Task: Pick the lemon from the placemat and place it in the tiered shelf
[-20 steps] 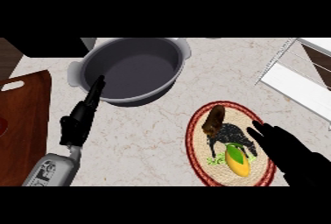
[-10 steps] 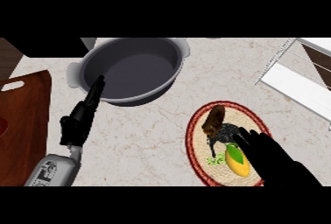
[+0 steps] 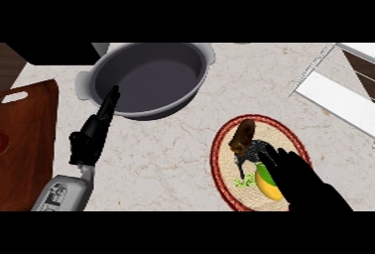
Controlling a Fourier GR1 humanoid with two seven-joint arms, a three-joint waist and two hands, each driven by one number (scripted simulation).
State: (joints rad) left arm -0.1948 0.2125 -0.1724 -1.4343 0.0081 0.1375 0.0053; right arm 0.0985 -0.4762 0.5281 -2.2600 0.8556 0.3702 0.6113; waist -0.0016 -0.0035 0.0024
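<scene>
Right hand (image 3: pixel 304 181) spreads straight, empty fingers (image 3: pixel 282 161) over the lemon (image 3: pixel 265 186), which lies just beneath them on the placemat (image 3: pixel 217 163), apparently readying a grasp, with the tiered shelf (image 3: pixel 330 96) well beyond them.

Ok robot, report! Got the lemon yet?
Right hand open, over lemon, not gripping. Left hand closed, resting at left. Lemon on placemat, dark object beside it. Tiered shelf upper right.
</scene>
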